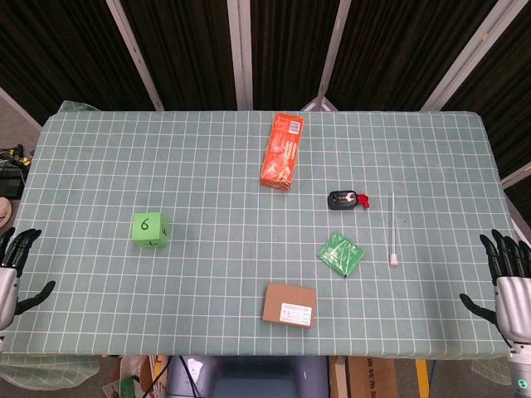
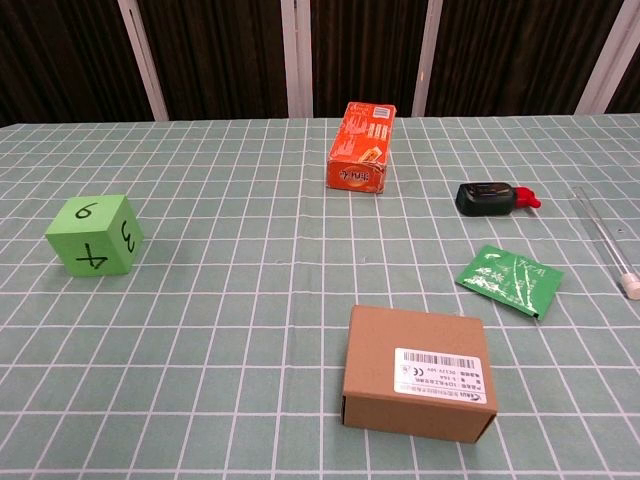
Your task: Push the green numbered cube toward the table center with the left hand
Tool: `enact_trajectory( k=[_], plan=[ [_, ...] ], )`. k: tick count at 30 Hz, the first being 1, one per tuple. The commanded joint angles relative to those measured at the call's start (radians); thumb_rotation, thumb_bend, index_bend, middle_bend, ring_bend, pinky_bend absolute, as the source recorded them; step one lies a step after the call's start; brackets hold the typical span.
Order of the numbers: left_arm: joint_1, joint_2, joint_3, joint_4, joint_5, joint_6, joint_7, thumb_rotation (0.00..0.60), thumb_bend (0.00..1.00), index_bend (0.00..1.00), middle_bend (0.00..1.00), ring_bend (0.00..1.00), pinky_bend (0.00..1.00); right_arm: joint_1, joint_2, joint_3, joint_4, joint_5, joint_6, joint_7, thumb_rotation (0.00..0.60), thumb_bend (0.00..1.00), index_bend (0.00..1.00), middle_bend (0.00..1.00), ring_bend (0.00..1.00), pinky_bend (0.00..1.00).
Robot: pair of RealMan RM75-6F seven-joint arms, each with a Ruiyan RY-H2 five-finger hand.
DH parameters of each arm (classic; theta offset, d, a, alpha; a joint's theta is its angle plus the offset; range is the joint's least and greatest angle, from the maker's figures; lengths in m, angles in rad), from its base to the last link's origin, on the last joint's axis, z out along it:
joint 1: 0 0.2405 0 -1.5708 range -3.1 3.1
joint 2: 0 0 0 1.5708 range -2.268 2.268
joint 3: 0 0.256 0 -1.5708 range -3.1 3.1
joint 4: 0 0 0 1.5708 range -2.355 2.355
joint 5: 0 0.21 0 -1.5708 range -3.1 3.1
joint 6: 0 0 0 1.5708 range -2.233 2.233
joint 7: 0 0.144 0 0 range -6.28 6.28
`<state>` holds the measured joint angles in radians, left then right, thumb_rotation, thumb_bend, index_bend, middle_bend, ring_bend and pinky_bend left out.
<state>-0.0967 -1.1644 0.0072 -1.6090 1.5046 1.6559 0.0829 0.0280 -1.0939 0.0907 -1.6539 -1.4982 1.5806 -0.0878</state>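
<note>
The green numbered cube [image 1: 150, 230] sits on the left part of the checked tablecloth, a 6 on its top face; in the chest view the cube [image 2: 94, 236] shows a 4 and a 3 on its sides. My left hand [image 1: 15, 269] hangs at the table's left edge, well to the left of the cube, fingers spread and holding nothing. At the right edge my right hand [image 1: 508, 278] is likewise spread and empty. Neither hand appears in the chest view.
An orange carton [image 1: 282, 151] lies at centre back. A brown cardboard box [image 1: 289, 303] sits near the front edge. To the right are a green sachet [image 1: 341, 254], a black and red object [image 1: 348, 200] and a clear thin tube [image 1: 392, 230].
</note>
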Motion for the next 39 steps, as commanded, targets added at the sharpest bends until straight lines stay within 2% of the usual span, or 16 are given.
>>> enact_trajectory(
  k=[1,10,16,28,30,33,35,39],
  plan=[
    [0.002,0.002,-0.001,-0.003,0.002,-0.003,-0.002,0.6,0.28,0.12,0.11,0.06,0.14,-0.001,-0.002,-0.001,0.0,-0.001,0.0,-0.01,0.6,0.04,0.06,0.0,0.0,0.0],
    [0.01,0.009,-0.007,-0.014,0.019,-0.009,-0.019,0.6,0.28,0.12,0.11,0.06,0.14,-0.002,0.002,-0.015,-0.016,0.001,-0.022,-0.033,0.6,0.04,0.06,0.0,0.0,0.0],
    [0.001,0.01,-0.011,-0.001,0.013,-0.047,-0.047,0.6,0.29,0.12,0.12,0.06,0.14,-0.004,0.005,-0.021,-0.024,-0.002,-0.025,-0.043,0.6,0.04,0.06,0.0,0.0,0.0],
    [-0.022,0.025,-0.02,0.003,0.004,-0.118,-0.088,0.6,0.32,0.12,0.19,0.09,0.17,-0.007,0.023,-0.02,-0.028,0.008,-0.033,-0.012,0.6,0.04,0.06,0.0,0.0,0.0],
    [-0.039,0.038,-0.018,0.017,0.009,-0.152,-0.1,0.6,0.33,0.11,0.23,0.12,0.2,-0.006,0.025,-0.021,-0.027,0.009,-0.038,-0.011,0.6,0.04,0.06,0.0,0.0,0.0],
    [-0.072,0.085,-0.018,0.011,-0.016,-0.238,-0.129,0.6,0.41,0.11,0.35,0.25,0.3,-0.006,0.025,-0.022,-0.029,0.006,-0.04,-0.011,0.6,0.05,0.06,0.0,0.0,0.0],
    [-0.103,0.132,-0.024,-0.013,-0.041,-0.31,-0.152,0.6,0.5,0.11,0.47,0.37,0.42,-0.005,0.024,-0.023,-0.03,0.007,-0.044,-0.015,0.6,0.05,0.06,0.0,0.0,0.0],
    [-0.165,0.214,-0.032,-0.063,-0.072,-0.44,-0.191,0.6,0.68,0.12,0.65,0.55,0.58,-0.003,0.022,-0.023,-0.034,0.014,-0.051,-0.022,0.6,0.05,0.06,0.0,0.0,0.0]
  ],
)
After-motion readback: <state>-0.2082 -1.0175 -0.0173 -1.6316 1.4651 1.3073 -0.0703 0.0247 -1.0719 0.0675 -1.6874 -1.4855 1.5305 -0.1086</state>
